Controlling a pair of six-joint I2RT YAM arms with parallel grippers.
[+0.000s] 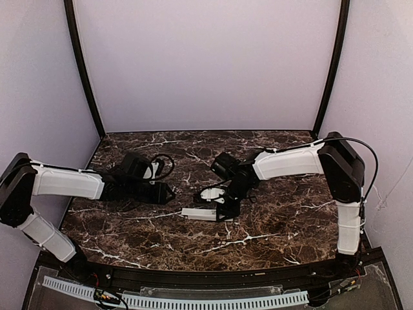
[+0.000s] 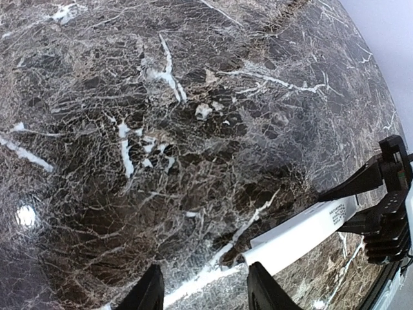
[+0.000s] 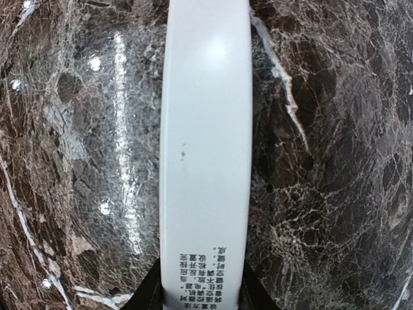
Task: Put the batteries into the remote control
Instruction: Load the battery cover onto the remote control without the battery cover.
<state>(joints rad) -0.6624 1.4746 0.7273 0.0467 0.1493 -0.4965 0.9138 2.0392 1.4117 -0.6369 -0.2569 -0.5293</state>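
The remote control (image 1: 199, 214) lies flat on the dark marble table (image 1: 277, 226), a slim white bar with its long axis running left to right. My right gripper (image 1: 228, 206) stands over its right end. In the right wrist view the remote control (image 3: 206, 148) runs straight up between the black fingertips (image 3: 150, 294), which press against both of its long edges; small printed text shows near them. My left gripper (image 2: 206, 298) is open over bare marble, with the remote control's (image 2: 303, 236) left end just beyond its right finger. The batteries are not in view.
The small white piece (image 1: 211, 192) just behind the remote is part of the right gripper. A black cable loop (image 1: 162, 166) hangs at the left wrist. Pale walls enclose the table on three sides. The right gripper (image 2: 387, 216) shows at the left wrist view's right edge.
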